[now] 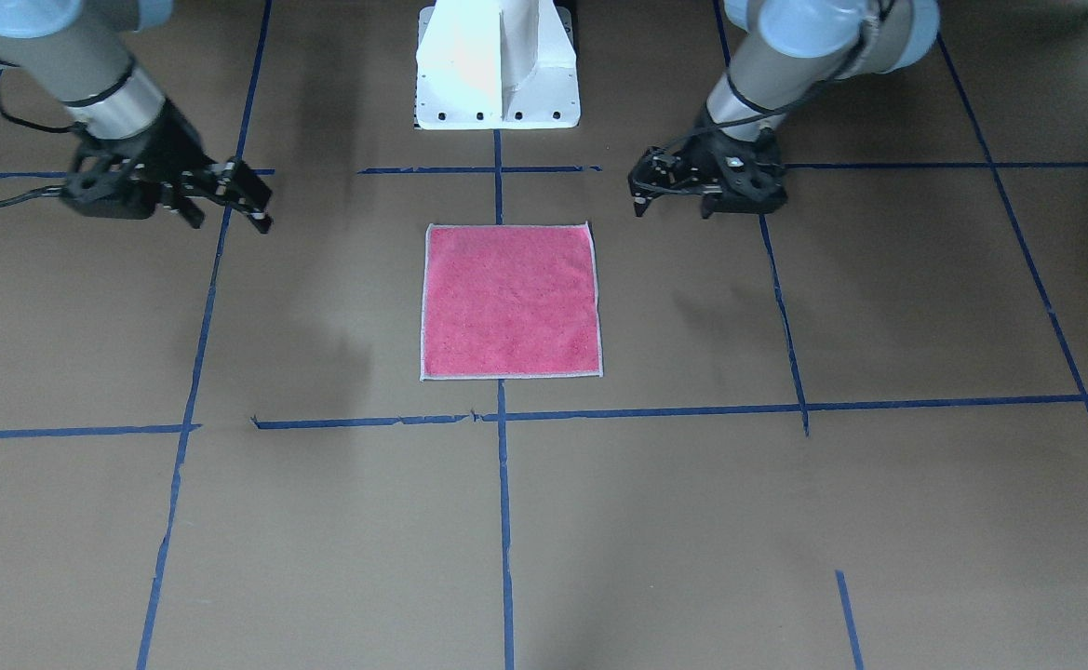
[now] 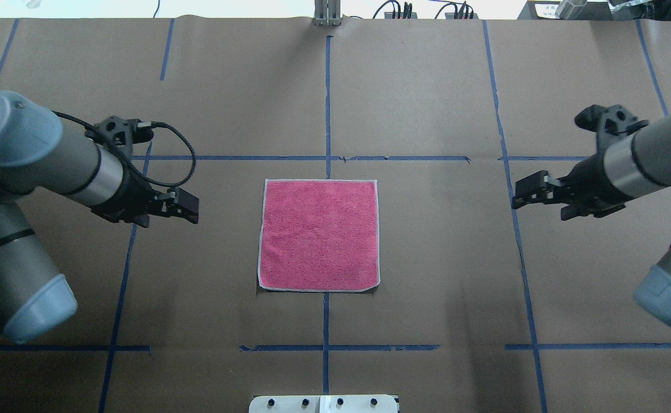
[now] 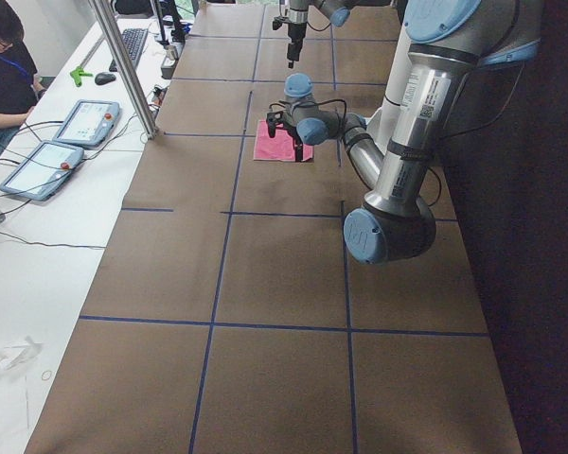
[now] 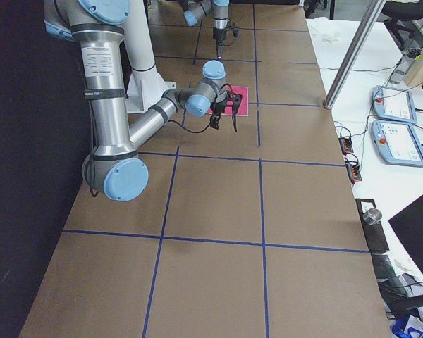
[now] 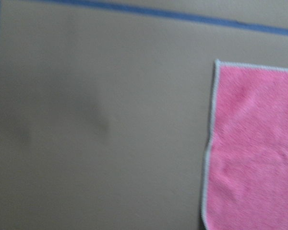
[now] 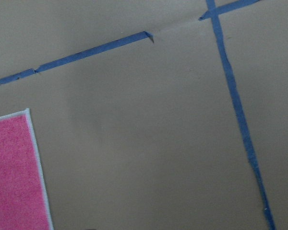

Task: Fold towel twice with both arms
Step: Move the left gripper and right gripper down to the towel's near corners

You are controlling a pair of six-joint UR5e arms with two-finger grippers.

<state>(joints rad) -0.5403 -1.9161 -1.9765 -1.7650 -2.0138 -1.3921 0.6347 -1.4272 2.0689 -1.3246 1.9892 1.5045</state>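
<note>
The table (image 2: 427,86), covered in brown paper and marked off with blue tape lines (image 2: 327,103), is serving as the flat folding surface. The left arm (image 2: 37,155) and right arm (image 2: 651,152) are reaching in from opposite sides and hanging above the paper, probably staged so that each can take one side of the cloth together. The white pedestal (image 1: 497,65) is standing at the robot's edge of the table, centred on the middle tape line. The towel (image 2: 319,235) is lying flat and fully spread, pink face up, straddling that middle line in front of the pedestal, between the two grippers and well apart from both. No fold is showing yet, so I am judging the task as not started. The left gripper (image 1: 672,209) is hovering off the towel's left side with its jaws spread wide and holding nothing. The right gripper (image 1: 232,221) is doing the same off the right side, jaws parted and empty. Each wrist camera is catching only an edge and corner of the pink cloth, which is suggesting the grippers are aimed just outside it, towards the corners nearer the pedestal. Count: one table, two arms, one pedestal, one towel, two grippers.
</note>
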